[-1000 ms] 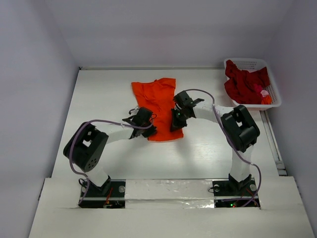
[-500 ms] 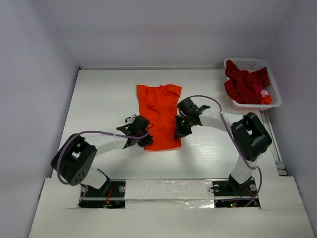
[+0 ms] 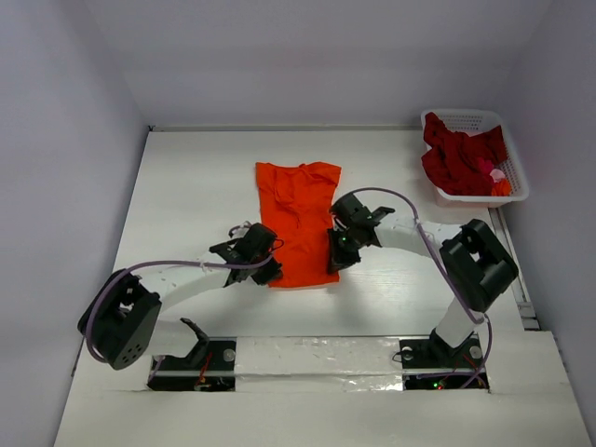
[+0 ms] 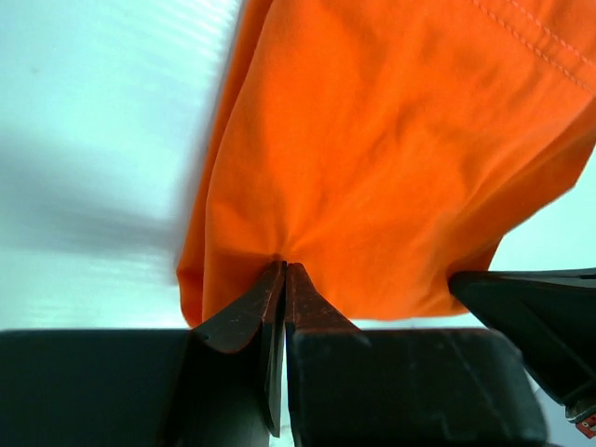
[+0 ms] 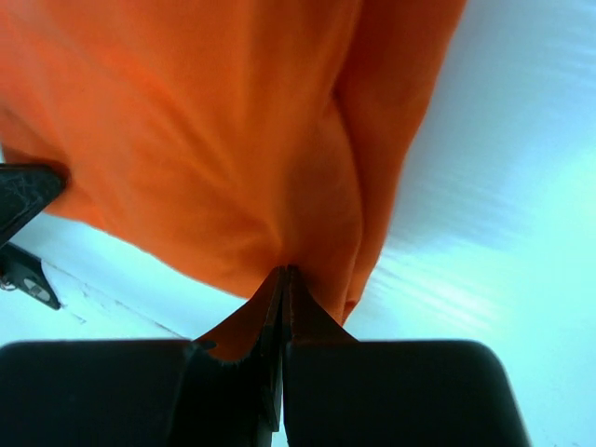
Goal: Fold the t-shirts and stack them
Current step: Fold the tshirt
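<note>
Shirts come to two by my count. One bright orange t-shirt (image 3: 298,219) lies lengthwise in the middle of the tabletop (image 3: 196,186). One dark red t-shirt (image 3: 456,154) sits bunched in the single white lattice basket (image 3: 470,117) at the far right corner. A small pink and orange scrap (image 3: 495,179) shows at the basket's near edge beside the red cloth; I cannot tell what it is.

I have two arms and two pincers, and both are on the orange shirt's near end. My left pincer (image 3: 268,271) is clamped on the near left corner. In the left wrist view its fingers (image 4: 244,312) press together, with the orange cloth puckering into their tips. My right pincer (image 3: 333,264) is clamped on the near right corner. In the right wrist view the fabric gathers the same way between its closed fingers (image 5: 317,321). Each wrist camera catches the other pincer as a dark shape at the edge of the frame, across the hem. The far end of the shirt rests flat on the tabletop, well apart from the basket.

The tabletop is white with faint lengthwise lines. Pale, plain walls close it in on the left, the far side and the right. A strip of silver tape (image 3: 317,356) runs between my two bases along the near edge, and a purple cable (image 3: 186,267) trails along each arm.
</note>
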`<action>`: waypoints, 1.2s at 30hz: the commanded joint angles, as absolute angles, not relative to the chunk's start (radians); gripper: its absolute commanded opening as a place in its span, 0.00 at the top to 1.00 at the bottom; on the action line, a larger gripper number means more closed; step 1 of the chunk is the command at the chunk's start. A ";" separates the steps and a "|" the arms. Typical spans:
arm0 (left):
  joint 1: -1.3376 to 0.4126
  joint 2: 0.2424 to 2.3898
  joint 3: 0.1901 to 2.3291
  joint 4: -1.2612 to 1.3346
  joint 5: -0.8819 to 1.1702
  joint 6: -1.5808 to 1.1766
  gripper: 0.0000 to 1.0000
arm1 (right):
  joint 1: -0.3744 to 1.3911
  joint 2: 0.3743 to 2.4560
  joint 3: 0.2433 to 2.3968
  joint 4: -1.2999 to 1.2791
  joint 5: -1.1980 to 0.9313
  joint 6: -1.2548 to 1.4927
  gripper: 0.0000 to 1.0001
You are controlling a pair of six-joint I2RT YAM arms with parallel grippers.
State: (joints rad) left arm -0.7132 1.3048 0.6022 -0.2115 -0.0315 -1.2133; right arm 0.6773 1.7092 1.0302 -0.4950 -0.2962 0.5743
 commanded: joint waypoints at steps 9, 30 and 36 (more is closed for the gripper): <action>-0.724 1.042 0.779 -0.489 -0.196 -1.209 0.83 | 0.696 1.502 1.303 -0.687 -0.163 0.520 1.00; -0.094 1.708 1.324 -0.164 0.104 -0.709 0.28 | 0.321 2.189 2.287 -0.950 -0.302 0.477 0.35; -0.084 1.862 1.382 -0.118 0.189 -0.745 0.31 | 0.255 2.292 2.306 -0.913 -0.383 0.505 0.35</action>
